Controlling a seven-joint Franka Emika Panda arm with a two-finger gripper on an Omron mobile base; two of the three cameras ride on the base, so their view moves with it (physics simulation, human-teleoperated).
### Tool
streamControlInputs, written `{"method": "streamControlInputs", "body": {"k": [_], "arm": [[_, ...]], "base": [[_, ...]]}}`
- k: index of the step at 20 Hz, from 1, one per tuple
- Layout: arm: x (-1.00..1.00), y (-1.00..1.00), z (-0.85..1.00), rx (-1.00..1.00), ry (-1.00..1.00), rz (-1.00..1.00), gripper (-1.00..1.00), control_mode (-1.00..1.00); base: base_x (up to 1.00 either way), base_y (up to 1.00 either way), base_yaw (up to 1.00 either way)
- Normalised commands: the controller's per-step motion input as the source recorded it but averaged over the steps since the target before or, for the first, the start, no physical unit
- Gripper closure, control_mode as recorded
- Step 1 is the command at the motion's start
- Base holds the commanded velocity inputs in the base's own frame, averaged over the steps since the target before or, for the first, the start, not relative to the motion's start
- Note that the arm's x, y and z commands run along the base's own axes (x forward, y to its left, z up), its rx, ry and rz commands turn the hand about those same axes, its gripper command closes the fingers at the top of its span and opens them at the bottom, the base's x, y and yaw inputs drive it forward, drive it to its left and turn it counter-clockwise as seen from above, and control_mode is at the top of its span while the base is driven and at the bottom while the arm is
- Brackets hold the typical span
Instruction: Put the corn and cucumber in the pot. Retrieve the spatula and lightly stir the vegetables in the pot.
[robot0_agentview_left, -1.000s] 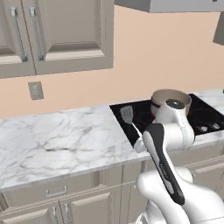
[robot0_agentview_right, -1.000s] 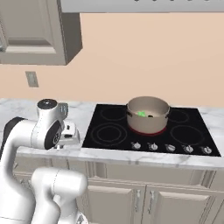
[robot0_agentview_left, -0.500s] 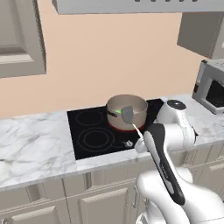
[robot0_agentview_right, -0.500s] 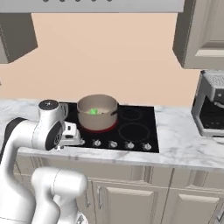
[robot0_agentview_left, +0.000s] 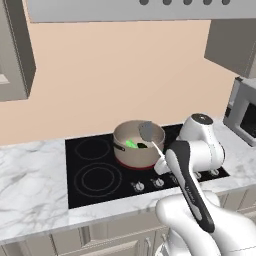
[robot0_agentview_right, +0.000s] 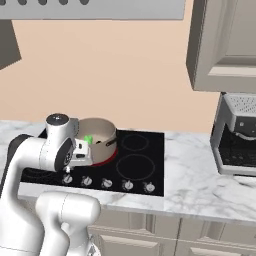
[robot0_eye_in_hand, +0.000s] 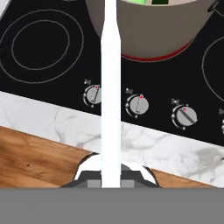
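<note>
My gripper (robot0_eye_in_hand: 111, 181) is clamped on the spatula (robot0_eye_in_hand: 110, 87), whose white handle runs straight up the hand view toward the pot (robot0_eye_in_hand: 148, 30). The pot stands on a glowing red ring of the cooktop (robot0_eye_in_hand: 39, 48), just beyond the row of knobs (robot0_eye_in_hand: 138, 105), with green showing over its rim. I judge the risk here is the long handle: held so far from the head, a small wrist error could knock the pot wall and shove the pot off its ring.

In the left base view the arm is folded tight, elbow high, forearm angled down toward the pot (robot0_agentview_left: 138, 144). The spatula's grey head (robot0_agentview_left: 146, 131) hangs over the pot's near rim, above the cucumber (robot0_agentview_left: 131, 144) lying inside. Dropping too steeply could jab the vegetables rather than stir them.

From the right base view the wrist sits just beside the pot (robot0_agentview_right: 97, 136), on its near side, hiding part of the wall; green (robot0_agentview_right: 89, 139) shows inside. I cannot tell whether the corn is there.
</note>
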Motion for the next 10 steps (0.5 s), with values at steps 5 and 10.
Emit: {"method": "streamControlInputs", "body": {"k": [5,10], "arm": [[0.00,0.00,0.00,0.00,0.00,0.00,1.00,1.00],[0.00,0.00,0.00,0.00,0.00,0.00,1.00,1.00]], "base": [[-0.17,-0.23,-0.04],[0.29,-0.20,-0.06]]}}
